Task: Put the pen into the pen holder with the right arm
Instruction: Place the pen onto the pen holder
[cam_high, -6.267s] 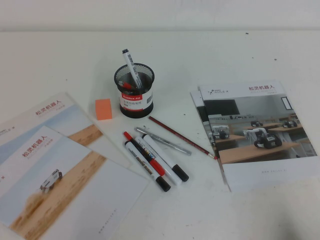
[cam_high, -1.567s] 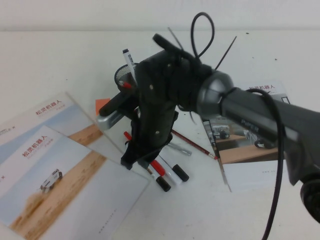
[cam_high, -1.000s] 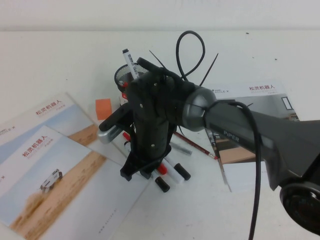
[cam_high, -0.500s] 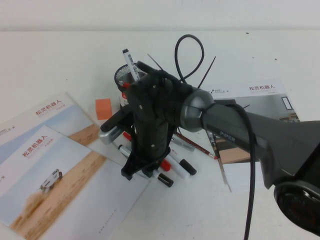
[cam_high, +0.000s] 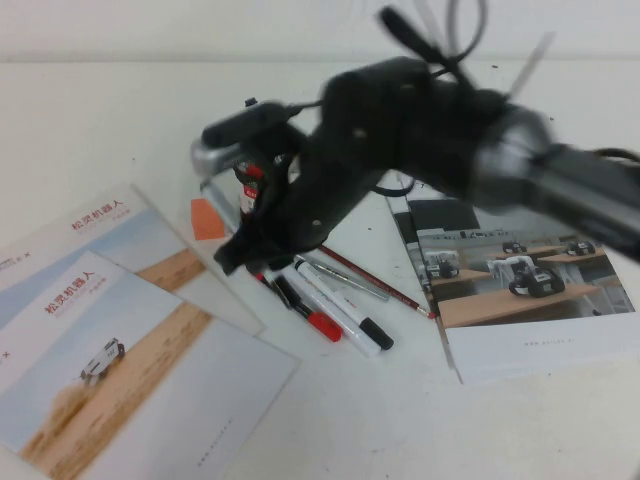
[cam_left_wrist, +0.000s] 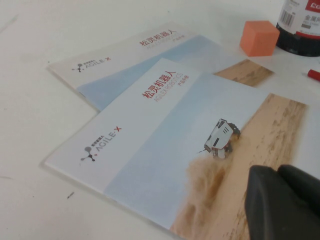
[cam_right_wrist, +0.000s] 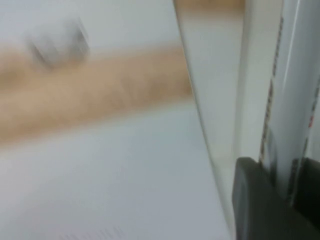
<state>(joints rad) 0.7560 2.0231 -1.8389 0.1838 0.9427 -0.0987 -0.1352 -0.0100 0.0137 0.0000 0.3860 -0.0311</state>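
My right gripper (cam_high: 238, 256) is low over the table's middle, its blurred arm covering most of the pen holder (cam_high: 246, 192). In the right wrist view the gripper (cam_right_wrist: 285, 187) is shut on the pen (cam_right_wrist: 295, 100), a white barrel with dark lettering, held between the fingers (cam_right_wrist: 255, 200) above a brochure. The holder's labelled base also shows in the left wrist view (cam_left_wrist: 301, 22). My left gripper (cam_left_wrist: 278, 175) is shut and empty, low over the left brochures, out of the high view.
A white black-capped marker (cam_high: 345, 310), a red pen (cam_high: 312, 317), a silver pen (cam_high: 350, 282) and a red pencil (cam_high: 385, 283) lie in front of the holder. An orange block (cam_high: 205, 220) sits left of it. Brochures lie at left (cam_high: 130, 350) and right (cam_high: 520, 270).
My right gripper closed on the lettered pen among the markers and lifted it off the table. The arm has swung up and back; the other markers shifted slightly.
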